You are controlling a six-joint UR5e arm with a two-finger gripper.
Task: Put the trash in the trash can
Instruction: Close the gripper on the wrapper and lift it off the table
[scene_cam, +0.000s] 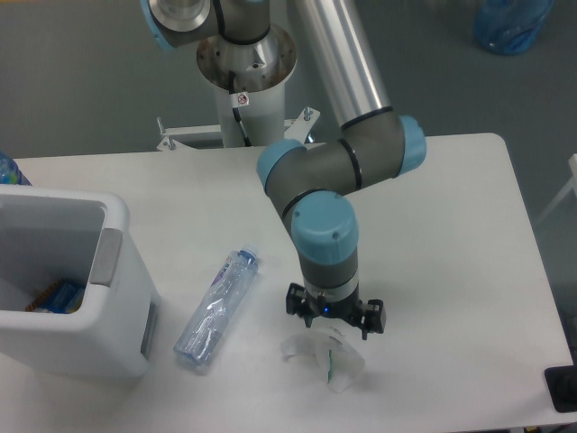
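A white table (469, 234) with rounded corners is seen on a grey floor (81, 72). A blue object (514, 23) is placed behind.

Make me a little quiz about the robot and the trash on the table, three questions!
1. True or false: the crushed plastic bottle is already inside the trash can.
2. Which piece of trash is the gripper right above? A) the bottle B) the crumpled white wrapper C) neither
3. Fill in: the bottle lies between the trash can and the ____.

Key: 1 false, it lies on the table. 2 B. 3 wrapper.
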